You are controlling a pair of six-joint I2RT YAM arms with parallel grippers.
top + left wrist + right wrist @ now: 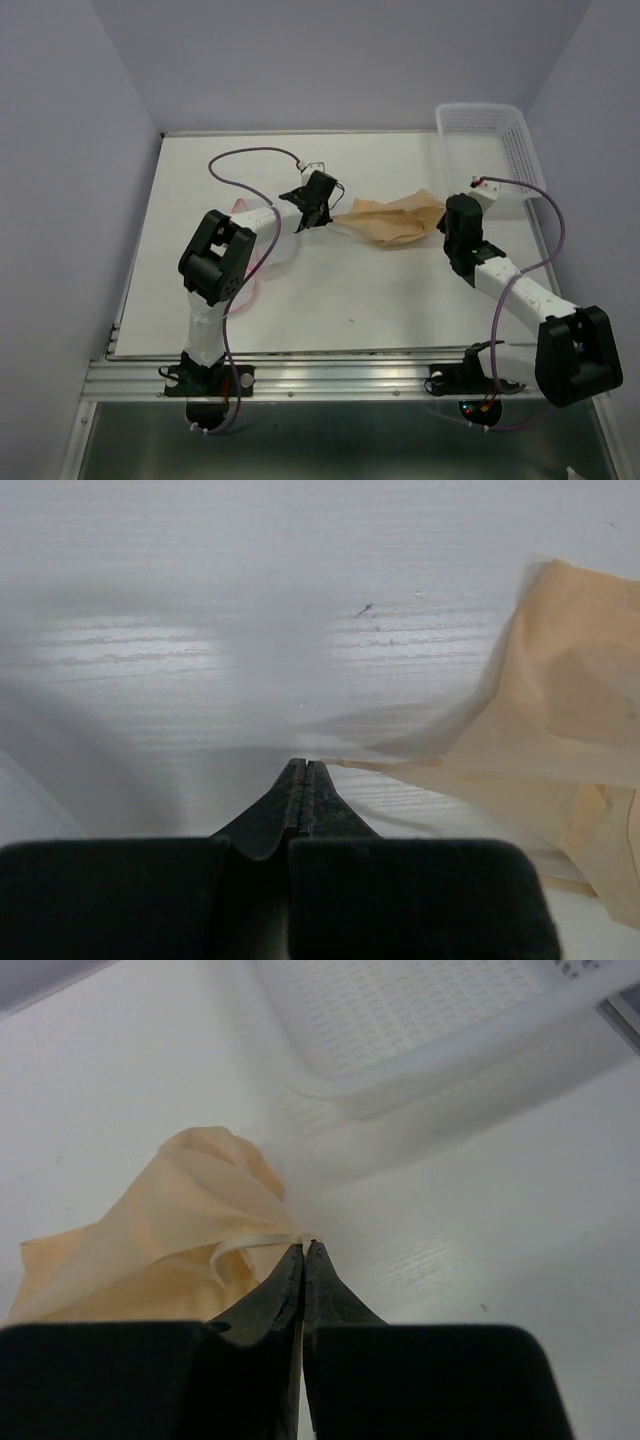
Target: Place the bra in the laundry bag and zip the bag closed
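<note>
The tan bra (395, 220) hangs stretched between my two grippers just above the white table, casting a shadow under it. My left gripper (335, 212) is shut on its left edge; in the left wrist view the jaws (305, 765) meet on a thin strip of the bra (560, 730). My right gripper (447, 217) is shut on the right end, and its tips (310, 1247) pinch a pale strap of the bra (170, 1240). Of the laundry bag only pink edging (243, 206) and some sheer white mesh show, mostly hidden beneath the left arm.
A rigid white slotted basket (500, 150) stands at the back right corner, close behind the right gripper, its rim (440, 1060) filling the top of the right wrist view. Purple cables loop over both arms. Walls enclose the table.
</note>
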